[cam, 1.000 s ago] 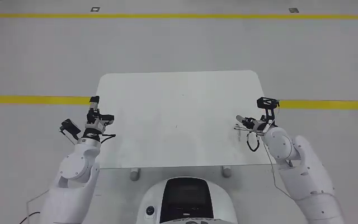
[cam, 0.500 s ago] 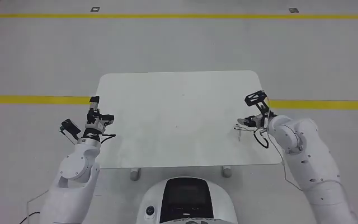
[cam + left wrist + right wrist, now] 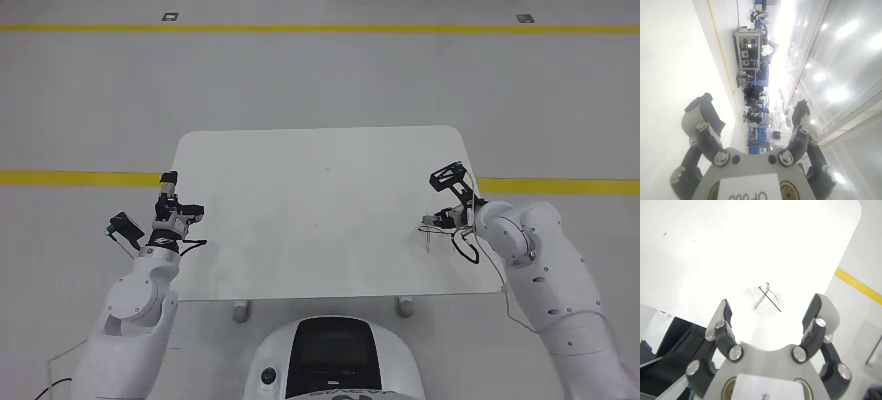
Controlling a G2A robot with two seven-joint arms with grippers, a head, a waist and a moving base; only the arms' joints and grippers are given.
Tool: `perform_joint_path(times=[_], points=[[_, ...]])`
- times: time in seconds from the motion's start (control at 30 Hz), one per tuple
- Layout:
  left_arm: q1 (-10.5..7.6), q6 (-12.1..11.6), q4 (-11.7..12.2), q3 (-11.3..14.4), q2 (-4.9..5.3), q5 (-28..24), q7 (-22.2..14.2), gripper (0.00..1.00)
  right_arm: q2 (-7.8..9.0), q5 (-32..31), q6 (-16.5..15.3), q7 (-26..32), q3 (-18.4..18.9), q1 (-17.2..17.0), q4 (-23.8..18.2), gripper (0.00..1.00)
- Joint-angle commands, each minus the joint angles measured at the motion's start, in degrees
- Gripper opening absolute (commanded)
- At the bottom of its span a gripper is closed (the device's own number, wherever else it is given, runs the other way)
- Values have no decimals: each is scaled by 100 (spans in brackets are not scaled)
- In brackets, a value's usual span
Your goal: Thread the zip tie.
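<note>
Thin black zip ties (image 3: 766, 294) lie crossed on a small clear sheet (image 3: 761, 311) near the table's right front corner; in the top view the zip ties (image 3: 428, 237) are faint dark lines. My right gripper (image 3: 770, 303) hovers open just above and behind them, nothing between its ribbed pads (image 3: 809, 310). From above, the right gripper (image 3: 434, 220) sits right beside the ties. My left gripper (image 3: 753, 101) is open and empty, pointing away from the table; in the top view the left gripper (image 3: 167, 188) is at the table's left edge.
The white table (image 3: 320, 180) has rounded corners, and its right edge (image 3: 846, 249) runs close to the ties. A yellow floor line (image 3: 560, 186) passes behind the right arm.
The right arm has swung its wrist and elbow farther from the robot's body and tilted inward, while its gripper stays near the ties. The left arm has not moved.
</note>
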Motion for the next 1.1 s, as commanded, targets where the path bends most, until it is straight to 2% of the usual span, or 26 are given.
perform_joint_path(times=[0.0, 0.1, 0.23, 0.3, 0.47, 0.6, 0.93, 1.07], points=[[0, 0, 0, 0, 0, 0, 0, 100, 0, 0, 0, 1, 0, 0, 0, 100], [0, 0, 0, 0, 0, 0, 0, 100, 5, -40, -100, -92, -5, 3, -23, 100], [0, 0, 0, 0, 0, 0, 0, 100, 41, -276, -614, -26, -50, 140, -37, 100], [0, 0, 0, 0, 0, 0, 0, 100, 63, -393, -615, 115, -226, 277, -83, 100], [0, 0, 0, 0, 0, 0, 0, 100, 203, -510, -615, 528, -977, 796, -3, 100], [0, 0, 0, 0, 0, 0, 0, 100, 404, -162, -615, 816, -1780, 1351, 292, 100], [0, 0, 0, 0, 0, 0, 0, 100, 434, -97, -615, 791, -1840, 1414, 349, 100], [0, 0, 0, 0, 0, 0, 0, 100, 439, -126, -615, 847, -2063, 1473, 485, 100]])
